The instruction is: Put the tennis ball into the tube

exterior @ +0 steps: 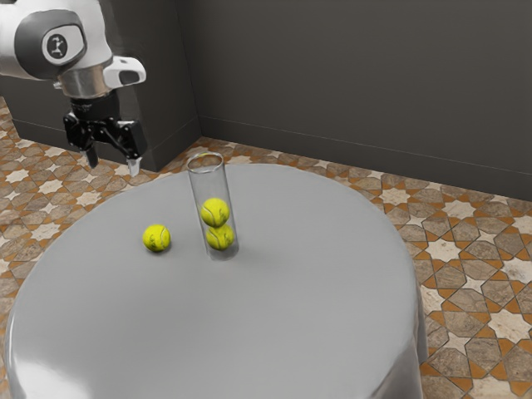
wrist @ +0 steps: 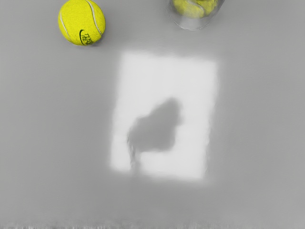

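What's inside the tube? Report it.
The tube holds two tennis balls, stacked. The upper ball is in plain sight; it covers the top of the lower ball, so that part can't be seen.

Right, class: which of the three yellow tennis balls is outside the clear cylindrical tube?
The yellow tennis ball on the round grey table, beside the clear cylindrical tube; the upper ball and lower ball are inside it.

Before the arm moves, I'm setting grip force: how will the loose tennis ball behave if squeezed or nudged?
The loose tennis ball would probably roll if nudged, being round on a flat-looking table. Its felt-like, seamed cover should resist slipping, and suggests a light ball that gives slightly.
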Motion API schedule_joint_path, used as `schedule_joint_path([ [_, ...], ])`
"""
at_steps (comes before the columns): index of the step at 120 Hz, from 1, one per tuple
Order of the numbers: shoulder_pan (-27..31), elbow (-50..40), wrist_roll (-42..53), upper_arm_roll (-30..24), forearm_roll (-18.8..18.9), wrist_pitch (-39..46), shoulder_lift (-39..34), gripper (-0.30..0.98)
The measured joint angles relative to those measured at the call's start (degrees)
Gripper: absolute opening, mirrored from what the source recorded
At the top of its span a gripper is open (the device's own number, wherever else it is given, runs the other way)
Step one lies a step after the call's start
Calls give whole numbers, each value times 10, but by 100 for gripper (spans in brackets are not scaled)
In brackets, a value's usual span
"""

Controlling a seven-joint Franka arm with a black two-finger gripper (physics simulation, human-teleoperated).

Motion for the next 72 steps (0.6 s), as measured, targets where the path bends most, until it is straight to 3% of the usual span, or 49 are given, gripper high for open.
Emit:
schedule_joint_path([
  [26,31,-117,-2,1,-2,118,11,69],
  [72,73,-99,-2,1,-4,276,162,69],
])
